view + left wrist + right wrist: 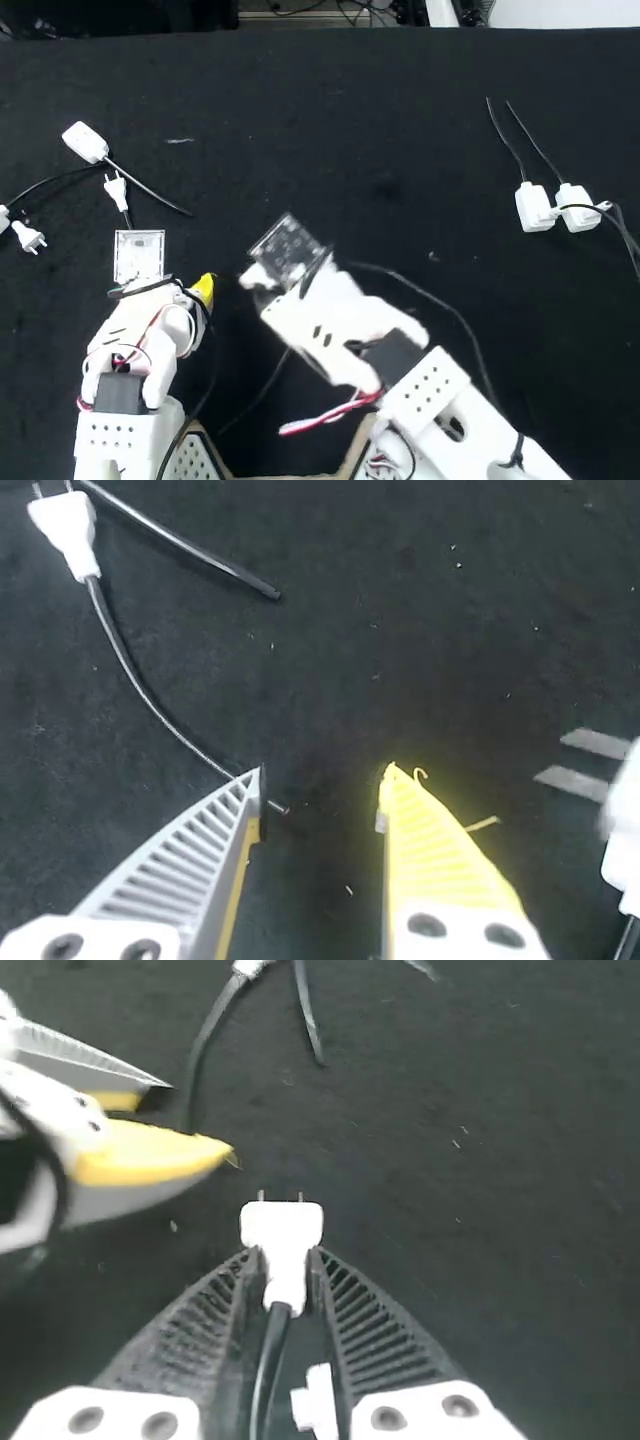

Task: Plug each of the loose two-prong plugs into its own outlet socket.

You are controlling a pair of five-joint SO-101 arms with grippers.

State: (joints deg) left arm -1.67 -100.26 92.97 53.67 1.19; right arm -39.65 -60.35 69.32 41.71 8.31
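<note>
My right tool is clamped on a white two-prong plug. The prongs point out past the fingertips, and the plug's black cord runs back between the fingers. In the high view this tool sits low over the middle of the black table, just beside my left tool. The left tool's white and yellow fingers stand apart above the table. A thin black cable passes by the tip of its white finger. A second plug lies ahead of my left arm, and a third plug lies near the table's left edge. A white adapter sits farther back. Two white blocks with cords sit side by side at the table's right side, well apart from both tools.
</note>
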